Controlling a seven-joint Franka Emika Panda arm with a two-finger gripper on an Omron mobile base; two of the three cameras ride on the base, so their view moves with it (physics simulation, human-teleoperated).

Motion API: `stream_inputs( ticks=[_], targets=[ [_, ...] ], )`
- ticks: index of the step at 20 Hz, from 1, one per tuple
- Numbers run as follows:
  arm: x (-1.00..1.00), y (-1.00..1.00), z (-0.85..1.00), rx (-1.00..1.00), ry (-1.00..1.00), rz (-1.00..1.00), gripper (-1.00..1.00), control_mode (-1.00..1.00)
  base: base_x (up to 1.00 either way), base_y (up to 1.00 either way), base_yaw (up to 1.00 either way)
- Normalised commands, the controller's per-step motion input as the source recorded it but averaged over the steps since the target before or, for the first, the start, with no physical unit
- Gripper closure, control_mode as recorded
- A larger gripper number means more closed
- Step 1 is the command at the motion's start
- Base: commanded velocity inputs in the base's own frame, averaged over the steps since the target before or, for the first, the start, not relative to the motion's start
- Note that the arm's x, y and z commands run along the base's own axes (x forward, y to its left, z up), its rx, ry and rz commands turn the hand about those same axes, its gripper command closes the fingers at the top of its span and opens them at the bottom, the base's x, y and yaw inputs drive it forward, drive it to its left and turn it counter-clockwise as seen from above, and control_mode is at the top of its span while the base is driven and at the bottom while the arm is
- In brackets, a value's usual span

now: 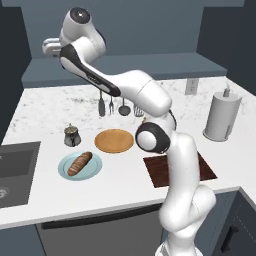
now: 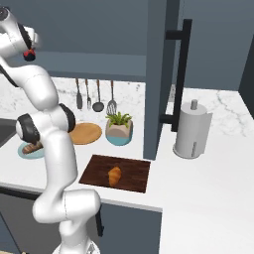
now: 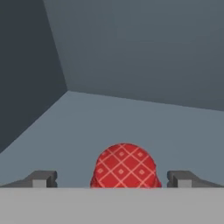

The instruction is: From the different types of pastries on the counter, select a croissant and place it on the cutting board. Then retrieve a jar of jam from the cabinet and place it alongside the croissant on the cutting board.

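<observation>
Croissant (image 2: 114,175) already on cutting board (image 2: 134,171). Gripper (image 3: 112,179) spread wide inside cabinet (image 3: 131,52), straddling jar of jam (image 3: 125,167) on shelf, not yet pinching. Risk: closing too high on the lid, letting jar slip or tip over.

The counter (image 1: 45,107) is plain white. On it, the cutting board (image 2: 133,171) is dark reddish-brown with visible grain, and the croissant (image 2: 114,175) on the board is golden-brown. Left of the board, the round plate (image 1: 114,140) is plain tan wood; beyond it a brown loaf (image 1: 79,163) lies on a pale blue dish (image 1: 95,169). In the blue-grey cabinet (image 3: 144,57), the jar of jam (image 3: 124,167) shows a red top crossed by a pale diamond lattice.
</observation>
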Motion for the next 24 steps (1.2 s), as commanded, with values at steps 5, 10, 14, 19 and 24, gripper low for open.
stream_inputs(
  ticks=[5, 10, 14, 19, 24],
  targets=[
    [0.12, -0.01, -0.21, 0.00, 0.00, 0.02, -1.00, -1.00, 0.00, 0.00, 0.00],
    [0.07, -0.02, -0.22, 0.00, 0.00, 0.02, -1.00, -1.00, 0.00, 0.00, 0.00],
    [0.13, 0.00, -0.08, 0.00, 0.00, 0.00, 1.00, -1.00, 0.00, 0.00, 0.00],
    [0.03, -0.01, -0.07, 0.00, 0.00, 0.00, 1.00, -1.00, 0.00, 0.00, 0.00],
    [-0.18, -0.27, 0.01, 0.03, -0.03, 0.00, 1.00, -1.00, 0.00, 0.00, 0.00]
  ],
)
